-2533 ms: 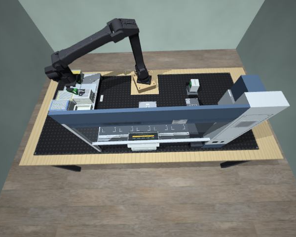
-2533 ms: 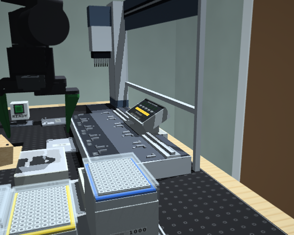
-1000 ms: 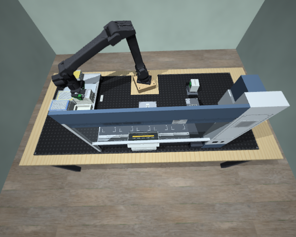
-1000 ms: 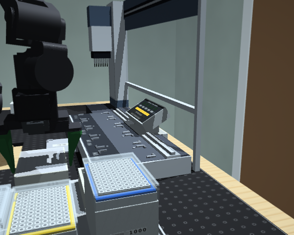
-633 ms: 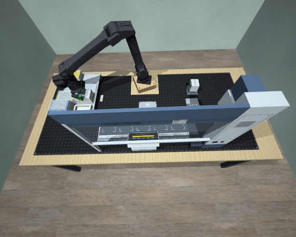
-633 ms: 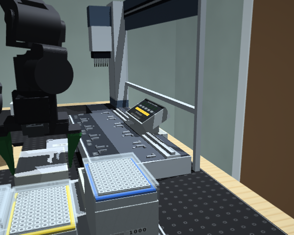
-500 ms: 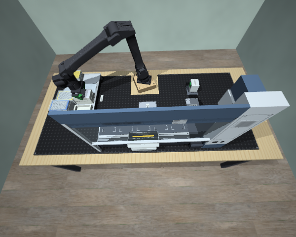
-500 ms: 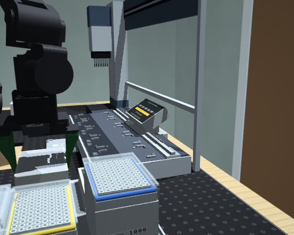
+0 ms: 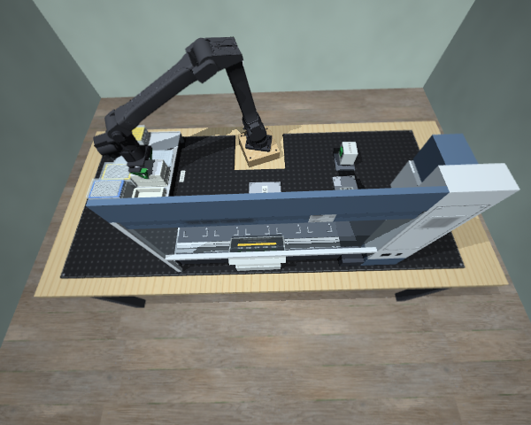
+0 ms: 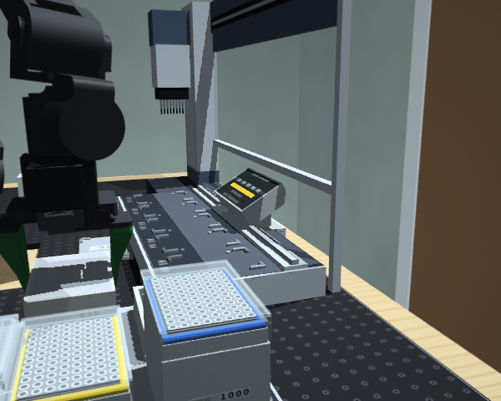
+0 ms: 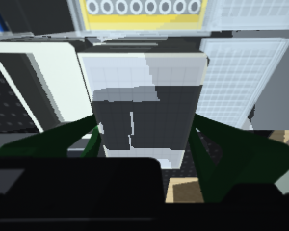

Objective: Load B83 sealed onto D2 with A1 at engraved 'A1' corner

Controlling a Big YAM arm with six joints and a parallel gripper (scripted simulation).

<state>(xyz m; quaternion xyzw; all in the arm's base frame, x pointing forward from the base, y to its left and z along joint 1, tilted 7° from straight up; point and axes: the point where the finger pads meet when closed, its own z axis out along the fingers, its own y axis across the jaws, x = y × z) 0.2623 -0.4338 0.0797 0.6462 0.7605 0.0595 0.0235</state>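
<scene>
The deep-well block (image 10: 69,276) (image 11: 144,96) is a tall grey-white sealed box on the shelf at the table's left end. My gripper (image 9: 142,171) (image 10: 67,267) (image 11: 144,115) is lowered over it. Its green fingers press the block's two long sides, so it is shut on the block, which rests low among the other shelf items. The label text cannot be read. The deck (image 9: 257,233) (image 10: 177,233), with its row of corner brackets, lies empty under the gantry. The READY key (image 9: 348,152) stands on its post to the right of the arm's base.
A yellow-framed tip rack (image 10: 69,353) (image 11: 144,12) and a blue-framed one (image 10: 203,302) stand close in front of the block. A white open reservoir (image 11: 24,82) and a clear lidded plate (image 11: 241,82) flank it. The blue gantry beam (image 9: 265,203) and pipette head (image 10: 169,64) stand over the deck.
</scene>
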